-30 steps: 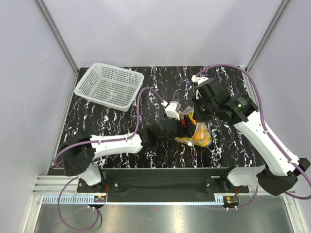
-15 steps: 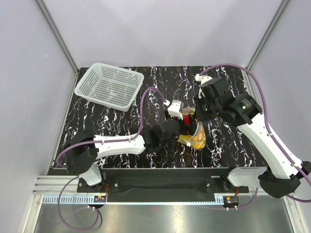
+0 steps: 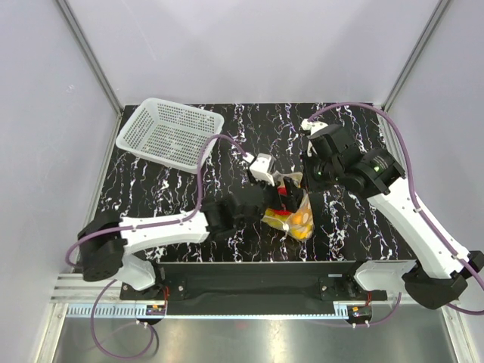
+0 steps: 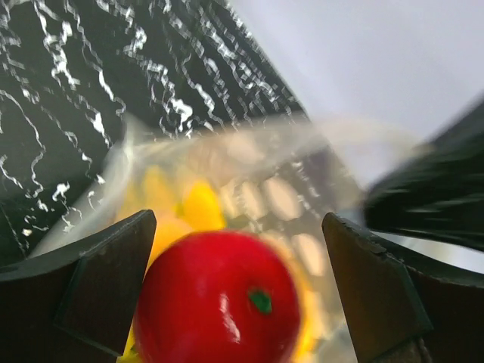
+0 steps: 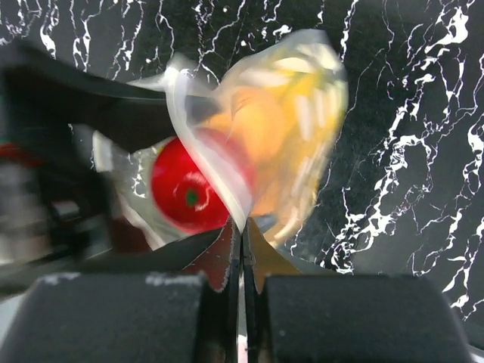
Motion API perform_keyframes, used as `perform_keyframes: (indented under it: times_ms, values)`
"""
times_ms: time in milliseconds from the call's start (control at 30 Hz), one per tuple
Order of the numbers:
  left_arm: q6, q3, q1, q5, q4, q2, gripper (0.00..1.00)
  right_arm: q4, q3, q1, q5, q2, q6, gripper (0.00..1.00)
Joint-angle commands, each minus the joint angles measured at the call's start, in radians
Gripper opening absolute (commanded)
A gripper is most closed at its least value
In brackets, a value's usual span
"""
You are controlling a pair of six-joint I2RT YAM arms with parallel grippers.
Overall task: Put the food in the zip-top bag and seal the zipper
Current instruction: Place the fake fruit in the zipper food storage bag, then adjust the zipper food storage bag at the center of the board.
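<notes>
The clear zip-top bag [image 3: 301, 218] lies mid-table with orange and yellow food inside. My right gripper [image 3: 307, 187] is shut on the bag's mouth edge [image 5: 227, 189] and holds it up. The red fruit [image 4: 219, 299] sits at the bag's mouth between my left gripper's [image 4: 238, 221] wide-open fingers [image 4: 113, 280]; I cannot tell whether they touch it. In the right wrist view the red fruit [image 5: 189, 189] lies just behind the pinched edge, and an orange fruit [image 5: 257, 125] shows through the plastic. Yellow food [image 4: 200, 204] is blurred deeper inside. The zipper strip is not clear.
A white perforated basket [image 3: 170, 134] stands at the back left of the black marbled table [image 3: 151, 189]. The left arm [image 3: 166, 227] stretches low across the table's front toward the bag. Purple cables loop over both arms.
The left gripper has risen a little. The bag with the fruit has slid slightly toward the near left. The right gripper has kept its pinch on the bag edge.
</notes>
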Motion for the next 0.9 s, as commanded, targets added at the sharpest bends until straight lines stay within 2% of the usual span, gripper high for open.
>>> perform_keyframes:
  times_ms: [0, 333, 467, 567, 667, 767, 867]
  values:
    - [0.026, 0.015, -0.001, 0.016, -0.06, -0.123, 0.99, 0.044, -0.009, 0.007, 0.007, -0.012, 0.004, 0.0]
    - [0.032, -0.019, -0.001, 0.013, -0.256, -0.3, 0.99, 0.064, -0.016, 0.009, -0.007, -0.01, 0.006, 0.0]
    - [0.081, -0.013, -0.001, -0.023, -0.428, -0.393, 0.98, 0.056, -0.013, 0.007, -0.001, -0.012, 0.001, 0.0]
    - [0.114, 0.025, 0.002, -0.063, -0.577, -0.4, 0.97, 0.053, -0.013, 0.009, -0.002, -0.016, -0.002, 0.0]
    - [0.094, 0.057, 0.014, -0.044, -0.685, -0.387, 0.93, 0.052, -0.012, 0.009, -0.001, -0.018, -0.001, 0.0]
    - [0.033, 0.033, 0.017, -0.014, -0.717, -0.387, 0.84, 0.05, -0.012, 0.009, 0.001, -0.019, 0.001, 0.0]
    - [-0.02, -0.031, 0.019, 0.002, -0.663, -0.412, 0.82, 0.05, -0.013, 0.009, 0.007, -0.021, 0.003, 0.0]
